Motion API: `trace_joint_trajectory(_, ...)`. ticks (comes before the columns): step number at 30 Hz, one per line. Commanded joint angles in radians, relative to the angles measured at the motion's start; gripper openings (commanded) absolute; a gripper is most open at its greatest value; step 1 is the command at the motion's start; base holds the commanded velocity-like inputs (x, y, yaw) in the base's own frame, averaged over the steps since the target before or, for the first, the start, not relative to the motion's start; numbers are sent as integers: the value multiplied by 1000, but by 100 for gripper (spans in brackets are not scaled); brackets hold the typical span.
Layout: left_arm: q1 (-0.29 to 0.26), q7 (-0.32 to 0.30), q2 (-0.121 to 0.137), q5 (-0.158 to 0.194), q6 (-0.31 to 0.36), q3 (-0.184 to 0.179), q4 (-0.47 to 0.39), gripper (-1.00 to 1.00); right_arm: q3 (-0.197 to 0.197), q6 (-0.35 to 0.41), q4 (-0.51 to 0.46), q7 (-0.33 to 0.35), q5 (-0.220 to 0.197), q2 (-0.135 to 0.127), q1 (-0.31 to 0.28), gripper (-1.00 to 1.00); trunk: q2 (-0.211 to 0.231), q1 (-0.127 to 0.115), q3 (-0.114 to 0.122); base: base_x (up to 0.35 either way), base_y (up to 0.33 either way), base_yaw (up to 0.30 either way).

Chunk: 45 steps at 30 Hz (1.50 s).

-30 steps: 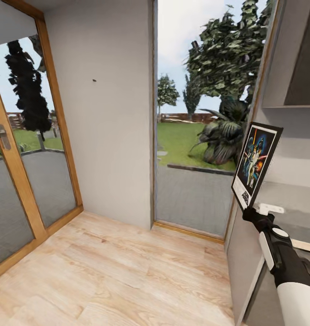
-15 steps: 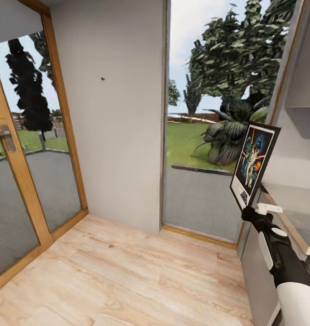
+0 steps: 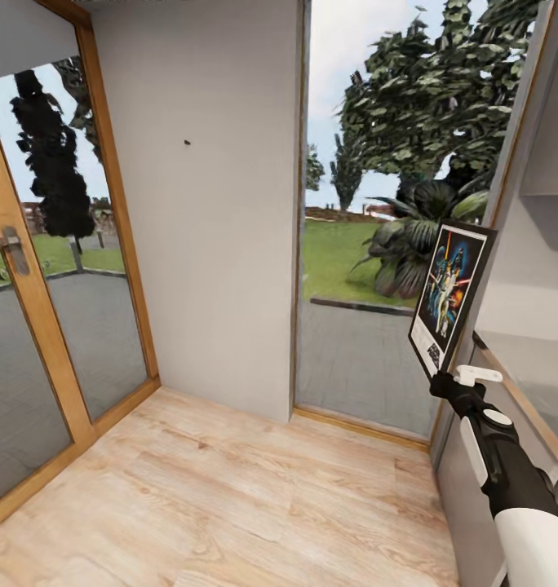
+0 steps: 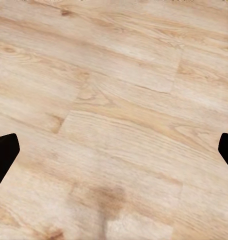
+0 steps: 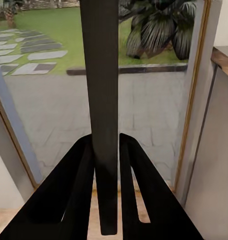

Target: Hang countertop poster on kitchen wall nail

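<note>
I have the poster (image 3: 449,297) clamped in my right tool (image 3: 452,381) by its bottom edge, so it stands upright directly above the tool, its printed face turned toward my head camera. In the right wrist view the poster (image 5: 101,100) shows edge-on as a dark strip, with the two black fingers (image 5: 74,195) pressed against either side of it. It hangs just beside the worktop (image 3: 520,383), off its near end, in front of the glass pane looking out on the garden. The wall nail (image 3: 187,143) is a dark speck high on the grey wall, well apart from the poster and higher than its top edge. My left tool (image 4: 114,155) hangs over the wooden floor (image 4: 114,100), its dark fingertips (image 4: 3,152) spread wide apart with nothing between them.
</note>
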Motion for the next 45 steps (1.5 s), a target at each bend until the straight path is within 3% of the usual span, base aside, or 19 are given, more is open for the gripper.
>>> trace_joint_trajectory(1,0,-1,-1,-2,-1,2,-1,100,-2,6,-1,7,-2,0,-1,-100,7,-4,2,0,0,0)
trace_joint_trajectory(19,0,-1,0,-2,0,2,-1,100,-2,6,-1,8,-2,1,-1,-100,133,-73,53,0,0,0)
trace_joint_trajectory(22,0,-1,10,-2,1,2,-1,100,-2,6,-1,8,-2,0,-1,-100,154,-84,57,0,0,0)
trace_joint_trajectory(25,0,-34,24,-1,2,2,-1,100,-1,6,-1,39,-1,-1,-1,-100,175,-96,62,0,0,0)
trace_joint_trajectory(27,0,-57,38,-1,3,2,-1,100,-3,6,-1,116,-1,-3,-1,-100,189,-104,65,0,0,0)
trace_joint_trajectory(32,0,-64,47,1,3,2,-1,100,-3,6,-1,173,0,-4,-1,-100,224,-123,73,0,0,0)
trace_joint_trajectory(45,0,-65,48,1,3,2,-1,100,-2,6,-1,193,1,-4,-1,-100,315,-173,109,0,0,0)
